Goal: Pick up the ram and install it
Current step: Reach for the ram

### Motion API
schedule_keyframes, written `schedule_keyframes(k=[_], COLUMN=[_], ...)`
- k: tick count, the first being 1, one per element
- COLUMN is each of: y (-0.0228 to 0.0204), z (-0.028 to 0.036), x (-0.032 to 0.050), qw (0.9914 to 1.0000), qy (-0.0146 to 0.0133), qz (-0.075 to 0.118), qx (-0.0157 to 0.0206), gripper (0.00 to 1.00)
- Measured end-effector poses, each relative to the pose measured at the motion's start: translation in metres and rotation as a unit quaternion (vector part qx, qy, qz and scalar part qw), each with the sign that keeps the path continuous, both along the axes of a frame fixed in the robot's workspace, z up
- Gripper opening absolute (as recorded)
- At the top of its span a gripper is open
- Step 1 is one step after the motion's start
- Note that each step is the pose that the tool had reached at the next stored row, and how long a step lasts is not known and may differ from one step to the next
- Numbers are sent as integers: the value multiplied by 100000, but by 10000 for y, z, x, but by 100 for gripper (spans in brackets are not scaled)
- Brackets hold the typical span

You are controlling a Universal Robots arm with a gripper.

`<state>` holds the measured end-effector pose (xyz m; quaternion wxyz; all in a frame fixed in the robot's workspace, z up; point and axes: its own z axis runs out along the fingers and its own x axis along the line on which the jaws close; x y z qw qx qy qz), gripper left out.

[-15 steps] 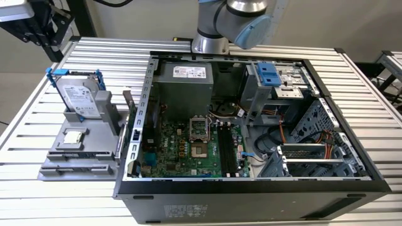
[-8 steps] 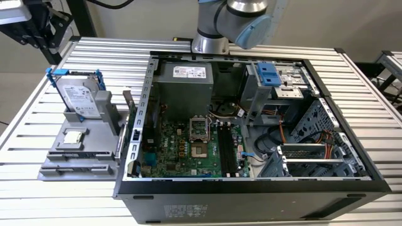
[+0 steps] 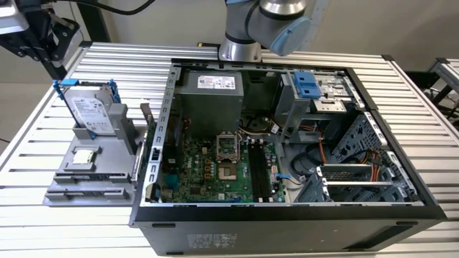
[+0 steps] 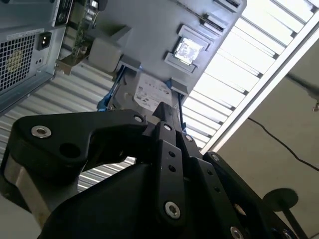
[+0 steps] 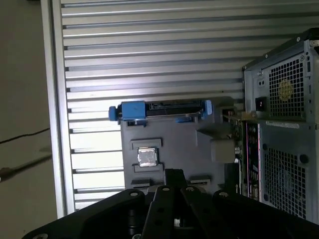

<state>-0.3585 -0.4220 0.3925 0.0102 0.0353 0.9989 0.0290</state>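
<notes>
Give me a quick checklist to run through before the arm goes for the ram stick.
1. Ram in the long black holders at the gray tray's front: ok.
2. Fingers open for a grasp: not ok, shut.
3. Gripper lined up over the ram: not ok, it hangs over the tray near the silver chip.
4. Long black motherboard slots free: ok.
5. Case open on top: ok.
6. Slot latches open: cannot tell.
</notes>
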Motion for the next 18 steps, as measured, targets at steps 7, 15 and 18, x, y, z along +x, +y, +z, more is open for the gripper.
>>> schedule_keyframes(k=[7,15,18], y=[-123,-274,-334], z=[0,0,0], x=[0,0,0], qw=[100000,100000,100000], qy=[-1,-4,-2], qz=[0,2,1], qx=[-2,1,2], gripper=[0,0,0])
